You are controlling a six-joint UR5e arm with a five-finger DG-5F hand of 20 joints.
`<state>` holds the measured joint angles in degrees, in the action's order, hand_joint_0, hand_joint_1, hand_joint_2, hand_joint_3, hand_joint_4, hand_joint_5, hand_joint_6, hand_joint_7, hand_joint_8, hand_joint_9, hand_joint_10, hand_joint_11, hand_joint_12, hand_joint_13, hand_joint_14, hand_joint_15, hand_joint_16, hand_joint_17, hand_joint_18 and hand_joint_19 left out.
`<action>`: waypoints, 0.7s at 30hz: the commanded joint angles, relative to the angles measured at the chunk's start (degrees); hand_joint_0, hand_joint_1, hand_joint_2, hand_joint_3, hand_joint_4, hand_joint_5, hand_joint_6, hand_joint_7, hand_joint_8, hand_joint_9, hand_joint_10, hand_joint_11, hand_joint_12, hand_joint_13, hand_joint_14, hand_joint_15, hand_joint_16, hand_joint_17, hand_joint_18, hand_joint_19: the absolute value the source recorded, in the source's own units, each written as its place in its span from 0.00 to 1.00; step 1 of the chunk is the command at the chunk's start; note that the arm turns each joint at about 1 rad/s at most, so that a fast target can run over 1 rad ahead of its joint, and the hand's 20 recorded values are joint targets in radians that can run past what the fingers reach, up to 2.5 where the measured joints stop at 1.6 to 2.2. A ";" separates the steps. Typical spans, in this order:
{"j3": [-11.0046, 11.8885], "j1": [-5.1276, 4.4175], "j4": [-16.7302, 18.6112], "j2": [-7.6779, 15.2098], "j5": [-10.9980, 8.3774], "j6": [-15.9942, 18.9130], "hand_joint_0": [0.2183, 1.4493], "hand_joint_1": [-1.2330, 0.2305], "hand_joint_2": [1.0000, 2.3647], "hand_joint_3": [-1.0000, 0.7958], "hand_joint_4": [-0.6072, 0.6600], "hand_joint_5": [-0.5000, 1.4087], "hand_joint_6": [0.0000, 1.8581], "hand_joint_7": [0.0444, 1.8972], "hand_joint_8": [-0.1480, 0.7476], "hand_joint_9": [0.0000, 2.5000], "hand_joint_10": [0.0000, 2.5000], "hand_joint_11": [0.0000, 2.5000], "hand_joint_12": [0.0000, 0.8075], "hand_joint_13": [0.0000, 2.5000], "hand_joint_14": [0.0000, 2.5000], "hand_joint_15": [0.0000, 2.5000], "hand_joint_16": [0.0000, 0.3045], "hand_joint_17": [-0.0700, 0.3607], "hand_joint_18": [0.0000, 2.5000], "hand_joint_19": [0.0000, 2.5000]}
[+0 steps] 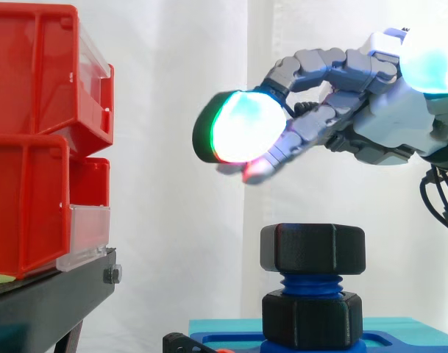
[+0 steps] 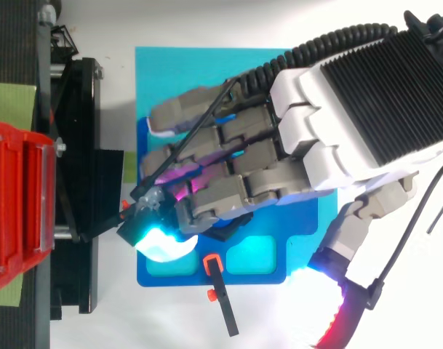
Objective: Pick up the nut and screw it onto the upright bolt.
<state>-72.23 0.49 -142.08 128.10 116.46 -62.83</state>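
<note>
Already on: black nut sits atop the blue upright bolt, above a lower black hex collar on a blue base. Hand hovers at 1 o'clock, apart, fingers loosely extended, holding nothing. Red bins at 9 o'clock.

Black hex nut level on the top threads of the upright blue bolt

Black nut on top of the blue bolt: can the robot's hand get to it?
Probably yes. The open hand hovers above the upper black six-sided nut on the blue threaded bolt, with only empty air between them.
</note>
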 commanded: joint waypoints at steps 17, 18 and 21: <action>-0.02 0.30 1.46 2.15 -0.79 -1.59 0.20 0.58 0.00 0.28 0.58 0.16 0.27 0.26 0.40 0.19 0.00 0.00 0.38 0.12 0.00 0.00 0.12 0.35 0.01 0.00; -0.02 0.30 1.55 2.24 -0.88 -1.59 0.20 0.58 0.00 0.28 0.59 0.16 0.27 0.27 0.40 0.20 0.00 0.00 0.38 0.13 0.00 0.00 0.12 0.35 0.01 0.00; -0.02 0.39 1.55 2.33 -1.14 -1.59 0.20 0.59 0.00 0.28 0.60 0.17 0.27 0.27 0.41 0.21 0.00 0.00 0.38 0.14 0.00 0.00 0.11 0.34 0.02 0.00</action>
<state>-72.25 0.80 -140.72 130.27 115.56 -64.43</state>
